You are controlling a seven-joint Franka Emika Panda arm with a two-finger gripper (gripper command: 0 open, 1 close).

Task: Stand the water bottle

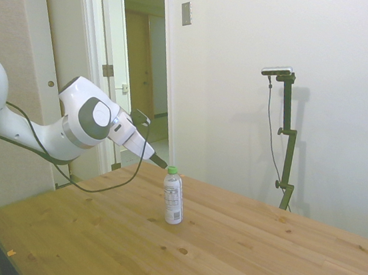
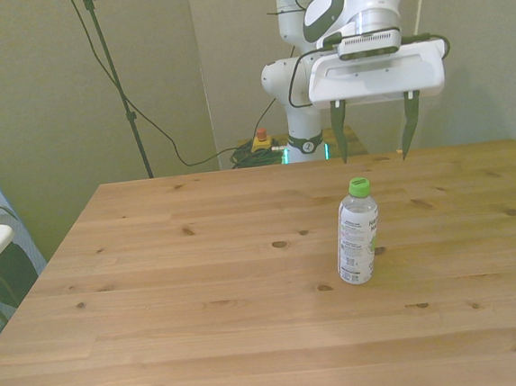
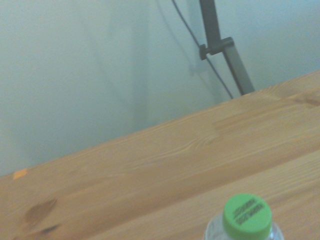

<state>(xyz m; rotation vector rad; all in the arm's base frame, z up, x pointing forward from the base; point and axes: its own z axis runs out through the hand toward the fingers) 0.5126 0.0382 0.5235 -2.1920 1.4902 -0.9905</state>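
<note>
Jaws are standing spread wide apart, gripping nothing: in the front view the two dark fingers (image 2: 339, 132) are hanging from the white gripper (image 2: 375, 130) with a broad open gap between them. The gripper is hovering above and slightly behind the water bottle (image 2: 357, 231), clear of its cap, with no contact between fingers and bottle. In the side view the gripper (image 1: 159, 162) is reaching in at a downward slant, its tip sitting just beside and above the bottle's cap.

The water bottle (image 1: 173, 195) is standing upright on the wooden table (image 2: 202, 279), base flat on the planks, roughly at mid-table and toward the front view's right. It is leaning very slightly in both views, though it is resting on its base unaided.

Bottle appearance:
- Body: small, clear plastic, rounded at the shoulder, narrowing to a short neck.
- Cap: bright green screw cap (image 2: 359, 186), closed on the neck. In the wrist view the cap (image 3: 247, 215) is showing dark printed lettering on its flat top; the text is too blurred to read.
- Label: white wrap around the middle of the body, carrying dark print that is too small to read.

A white wall is filling the background behind the table in the side view.
</note>
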